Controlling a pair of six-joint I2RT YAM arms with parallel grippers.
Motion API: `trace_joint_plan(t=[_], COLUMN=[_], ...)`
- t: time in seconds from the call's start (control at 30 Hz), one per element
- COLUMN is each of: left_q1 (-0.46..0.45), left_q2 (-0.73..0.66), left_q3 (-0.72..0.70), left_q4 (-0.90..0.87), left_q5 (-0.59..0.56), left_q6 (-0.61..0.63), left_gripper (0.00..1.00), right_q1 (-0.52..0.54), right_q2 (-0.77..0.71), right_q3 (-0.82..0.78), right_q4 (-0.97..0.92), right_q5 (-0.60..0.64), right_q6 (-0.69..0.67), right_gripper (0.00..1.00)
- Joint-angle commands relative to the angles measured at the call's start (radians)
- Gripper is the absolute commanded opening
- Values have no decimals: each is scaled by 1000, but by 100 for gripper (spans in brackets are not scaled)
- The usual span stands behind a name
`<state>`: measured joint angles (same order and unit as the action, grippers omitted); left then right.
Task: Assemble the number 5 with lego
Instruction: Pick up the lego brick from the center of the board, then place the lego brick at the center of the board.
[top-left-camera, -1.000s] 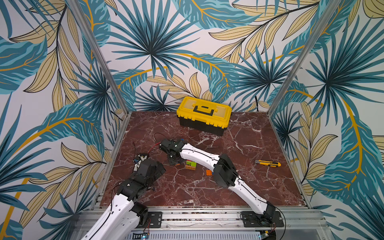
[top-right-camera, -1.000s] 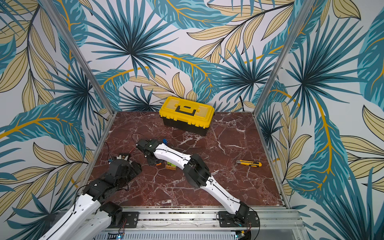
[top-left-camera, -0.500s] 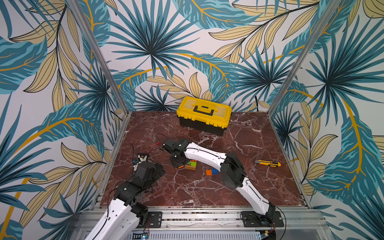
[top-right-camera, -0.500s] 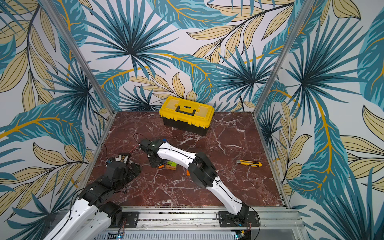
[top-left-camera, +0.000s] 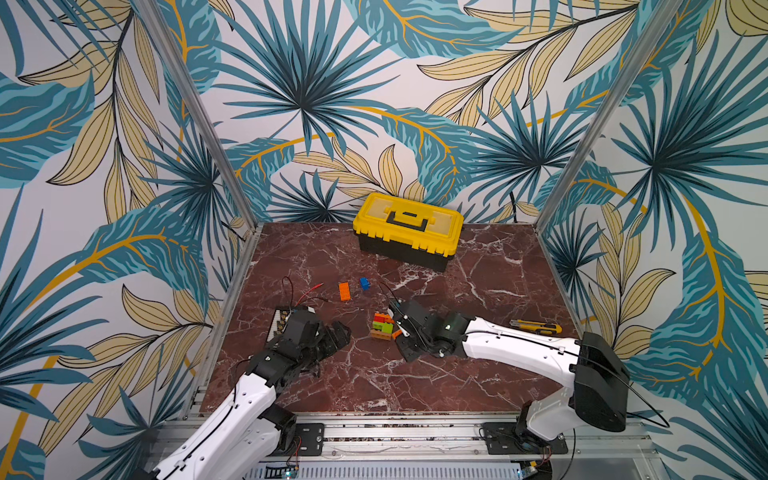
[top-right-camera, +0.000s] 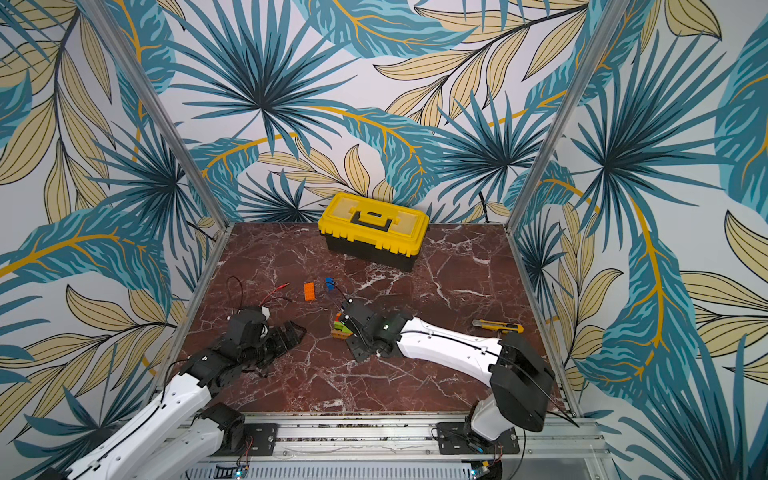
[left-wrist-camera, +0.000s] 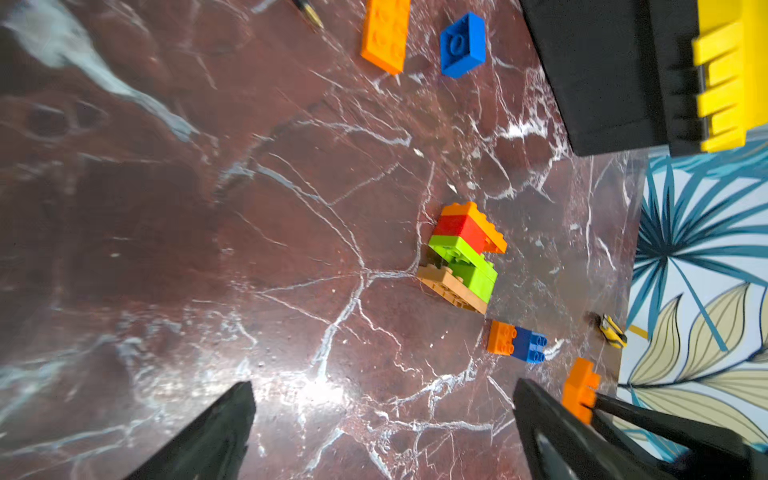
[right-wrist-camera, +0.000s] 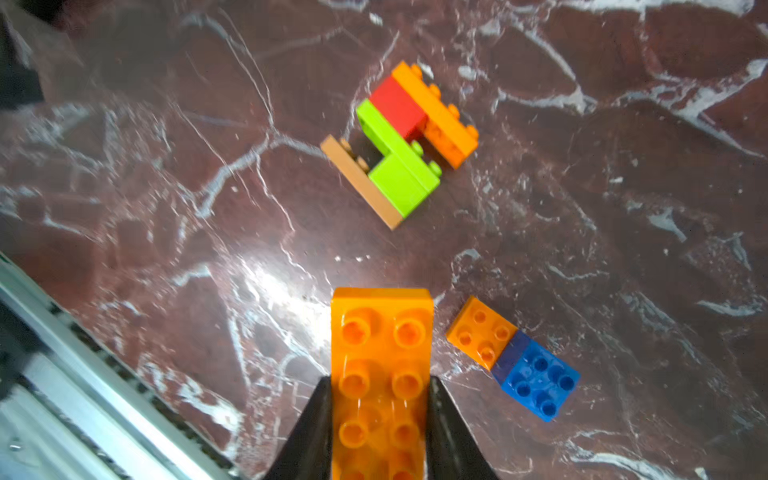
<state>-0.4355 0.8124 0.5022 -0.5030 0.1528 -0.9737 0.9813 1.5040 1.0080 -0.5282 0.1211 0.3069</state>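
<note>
Orange studded brick, 2-wide oblong, glossy, pinched in R gripper.

I see the yellow-and-black plastic toolbox at back centre of the marble counter. Before it, left: loose orange oblong plastic brick, with small blue plastic brick just right of it. Nearer me, multicoloured stacked brick cluster mid-counter. Yellow-and-black utility knife far right.

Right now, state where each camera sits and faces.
Both top views: high above the base, looking down at the table and toolbox; left arm and right arm show.
Left wrist: on the left arm, facing the brick stack; open left tool shows.
Right wrist: on the right arm, facing the table; right tool, shut on an orange brick, shows.
Shared: both wrists see the brick stack.
</note>
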Motion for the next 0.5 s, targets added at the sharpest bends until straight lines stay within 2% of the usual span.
trace_joint_plan(t=[0.0, 0.1, 0.23, 0.3, 0.47], left_q1=[-57, -111, -123, -123, -122], left_q2=[53, 114, 166, 176, 175], left_q3=[0, 21, 41, 44, 47], left_q4=[136, 166, 169, 170, 153], left_q5=[79, 66, 48, 40, 13], left_q6=[-6, -10, -8, -10, -4], left_gripper=[100, 100, 100, 100, 100], right_q1=[0, 0, -2, -3, -3], right_q2=[-85, -125, -113, -95, -24], right_q3=[-145, -240, -274, -255, -138], right_q4=[139, 203, 258, 250, 79], right_q5=[-16, -63, -166, -207, -186], right_q6=[-144, -248, -356, -411, -541], right_gripper=[26, 27, 27, 27, 26])
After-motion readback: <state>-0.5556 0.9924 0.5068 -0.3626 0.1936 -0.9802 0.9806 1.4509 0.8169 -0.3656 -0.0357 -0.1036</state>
